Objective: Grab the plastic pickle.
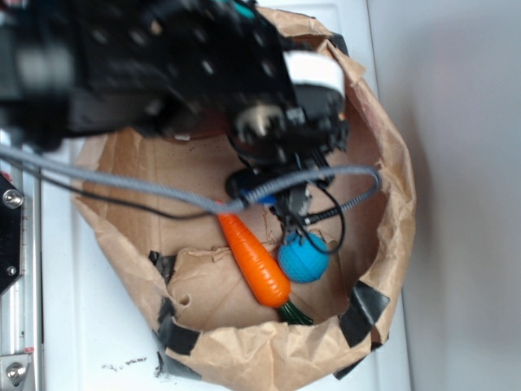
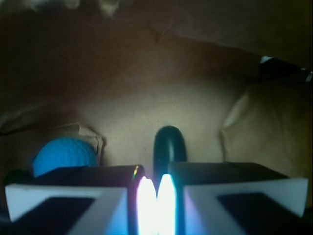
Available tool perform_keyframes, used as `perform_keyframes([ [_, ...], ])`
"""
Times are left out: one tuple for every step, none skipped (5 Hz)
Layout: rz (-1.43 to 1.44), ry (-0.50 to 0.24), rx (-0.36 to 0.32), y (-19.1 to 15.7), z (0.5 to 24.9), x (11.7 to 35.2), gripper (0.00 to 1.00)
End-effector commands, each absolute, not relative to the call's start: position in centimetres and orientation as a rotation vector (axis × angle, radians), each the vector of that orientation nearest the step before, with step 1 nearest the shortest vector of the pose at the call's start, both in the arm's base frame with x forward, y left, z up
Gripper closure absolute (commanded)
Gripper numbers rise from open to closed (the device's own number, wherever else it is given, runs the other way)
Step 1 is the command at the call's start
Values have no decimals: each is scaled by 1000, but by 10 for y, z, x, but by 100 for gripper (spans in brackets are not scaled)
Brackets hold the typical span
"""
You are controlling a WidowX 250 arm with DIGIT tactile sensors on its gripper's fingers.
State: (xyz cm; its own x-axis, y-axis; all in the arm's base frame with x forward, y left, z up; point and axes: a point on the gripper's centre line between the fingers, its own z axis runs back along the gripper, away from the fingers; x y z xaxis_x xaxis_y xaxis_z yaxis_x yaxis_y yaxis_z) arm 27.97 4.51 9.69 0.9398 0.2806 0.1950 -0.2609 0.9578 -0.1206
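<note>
The plastic pickle point(image 2: 169, 147) is seen lying on the paper bag point(image 1: 244, 358) floor, its near end running under the gripper point(image 2: 157, 188), whose jaws look nearly closed, though a grip cannot be confirmed. Only that end seems covered, so the smooth capsule could be squeezed out, or the blue ball point(image 2: 63, 155) nearby knocked.

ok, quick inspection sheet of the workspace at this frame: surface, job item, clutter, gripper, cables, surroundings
Surface: brown paper bag rolled down into a bowl, patched with black tape, on a white tabletop.
Job item: plastic pickle, dark green; rounded end pokes out just ahead of the fingers in the wrist view; hidden under the arm in the exterior view.
Clutter: orange carrot and blue ball lying next to each other on the bag floor.
Gripper: gripper low inside the bag over the pickle; jaw state unclear.
Cables: grey cable and black wire draped across the bag.
Surroundings: metal frame at the left edge.
</note>
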Motion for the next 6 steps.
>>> perform_keyframes([
  [220, -291, -60, 45, 101, 284, 0],
  [198, -276, -54, 42, 89, 290, 0],
  [172, -245, -35, 38, 70, 300, 0],
  [162, -230, -2, 33, 59, 305, 0],
  [147, -229, 27, 29, 48, 307, 0],
  [126, -232, 80, 22, 35, 305, 0],
])
